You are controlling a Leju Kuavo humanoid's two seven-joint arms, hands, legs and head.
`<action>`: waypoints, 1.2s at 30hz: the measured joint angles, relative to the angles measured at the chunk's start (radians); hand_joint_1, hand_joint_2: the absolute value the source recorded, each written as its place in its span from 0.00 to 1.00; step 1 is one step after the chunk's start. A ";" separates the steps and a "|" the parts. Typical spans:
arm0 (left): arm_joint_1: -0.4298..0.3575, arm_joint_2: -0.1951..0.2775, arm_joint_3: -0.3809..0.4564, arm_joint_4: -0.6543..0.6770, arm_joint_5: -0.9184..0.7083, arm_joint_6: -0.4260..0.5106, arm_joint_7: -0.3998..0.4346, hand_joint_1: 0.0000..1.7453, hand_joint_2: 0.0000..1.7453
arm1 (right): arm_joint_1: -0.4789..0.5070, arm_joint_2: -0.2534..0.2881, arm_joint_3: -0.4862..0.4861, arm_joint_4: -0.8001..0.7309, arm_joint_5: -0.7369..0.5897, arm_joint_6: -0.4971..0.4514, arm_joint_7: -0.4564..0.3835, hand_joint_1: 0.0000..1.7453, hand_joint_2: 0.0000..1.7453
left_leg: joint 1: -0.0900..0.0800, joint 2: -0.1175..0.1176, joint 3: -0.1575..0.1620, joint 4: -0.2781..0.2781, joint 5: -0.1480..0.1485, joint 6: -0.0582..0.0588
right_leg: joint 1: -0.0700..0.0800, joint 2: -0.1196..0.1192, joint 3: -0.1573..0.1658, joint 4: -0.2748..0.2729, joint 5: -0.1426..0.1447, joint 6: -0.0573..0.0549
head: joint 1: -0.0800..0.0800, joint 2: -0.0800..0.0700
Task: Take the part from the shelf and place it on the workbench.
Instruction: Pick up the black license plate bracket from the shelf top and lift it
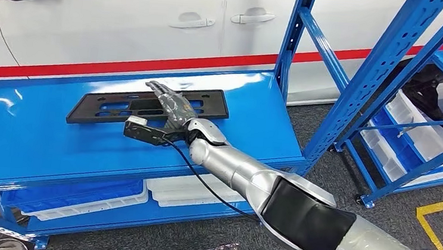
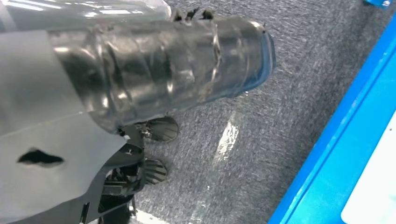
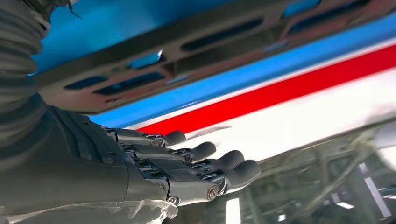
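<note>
The part (image 1: 98, 100) is a flat black slotted plate lying on the glossy blue shelf top (image 1: 38, 140). My right hand (image 1: 173, 106) reaches over the middle of the plate, fingers stretched out flat toward the car. The right wrist view shows the same plate (image 3: 187, 56) with a gap between it and my straight, slightly spread fingers (image 3: 205, 165), which hold nothing. My left arm hangs down; its grey cover (image 2: 42, 154) shows over the carpet, and the fingers' state is unclear.
A white car with a red stripe (image 1: 155, 30) stands right behind the shelf. Blue uprights (image 1: 294, 41) rise at the shelf's right end. A second blue rack with white bins (image 1: 412, 137) stands to the right. White trays (image 1: 193, 188) sit on the lower level.
</note>
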 joint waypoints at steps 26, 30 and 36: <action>-0.015 -0.007 -0.046 0.000 0.089 -0.050 -0.040 0.00 0.00 | -0.032 0.083 0.164 0.164 0.366 -0.063 0.265 0.00 1.00 | 0.008 0.003 0.005 -0.015 0.009 0.001 | -0.004 0.003 -0.087 0.206 -0.115 0.013 | -0.001 0.000; -0.014 -0.009 -0.054 0.000 0.104 -0.049 -0.039 0.00 0.00 | -0.041 0.081 0.191 0.191 0.445 -0.051 0.318 0.00 1.00 | 0.006 0.002 0.003 0.002 -0.004 -0.002 | -0.003 0.002 -0.015 0.041 -0.015 0.002 | -0.001 0.000; -0.016 -0.009 -0.072 0.000 0.120 -0.049 -0.034 0.00 0.00 | -0.054 0.080 0.219 0.217 0.524 -0.002 0.373 0.00 1.00 | 0.000 0.004 -0.010 0.025 -0.020 -0.028 | -0.002 0.005 0.026 -0.044 0.005 -0.015 | -0.001 0.000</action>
